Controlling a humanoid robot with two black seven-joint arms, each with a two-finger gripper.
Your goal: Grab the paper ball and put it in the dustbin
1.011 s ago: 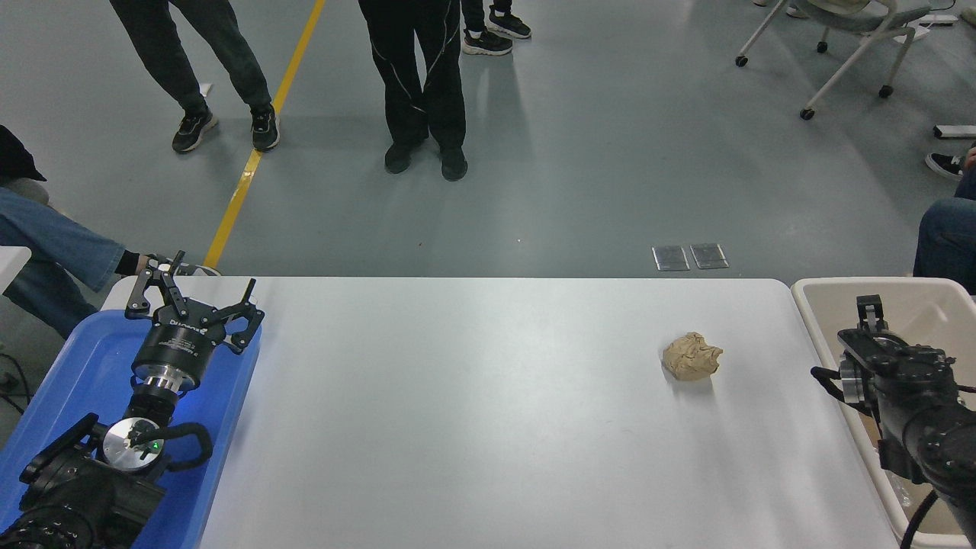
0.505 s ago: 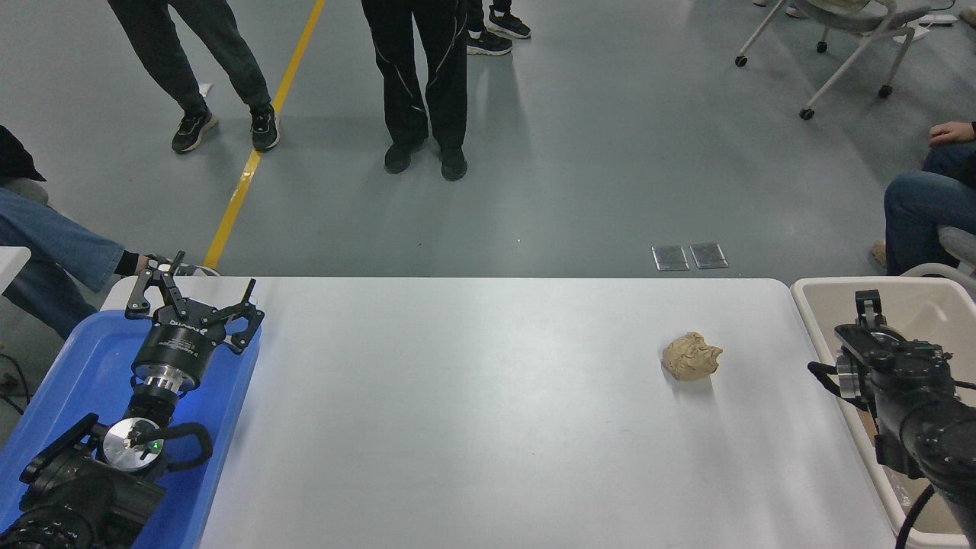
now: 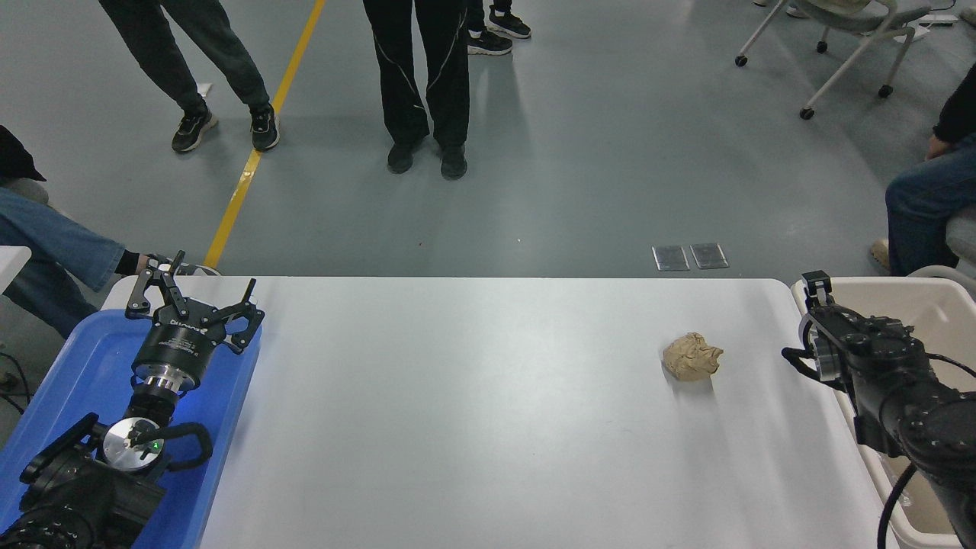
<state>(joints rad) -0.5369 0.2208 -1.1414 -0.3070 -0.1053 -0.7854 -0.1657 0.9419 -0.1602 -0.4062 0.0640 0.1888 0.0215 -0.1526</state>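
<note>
The right pincer [image 3: 817, 293] shows only one fingertip above its wrist, so whether its fingers are spread or closed cannot be told. Behind and below that pincer, the arm covers much of the dustbin [image 3: 926, 293], whose right side and near end run off the picture's edge; its contents are hidden. Beyond the pincer, a seated person [image 3: 926, 198] is cut off at the right edge. Three standing people [image 3: 423, 76] past the counter [image 3: 488, 412] show legs only.
</note>
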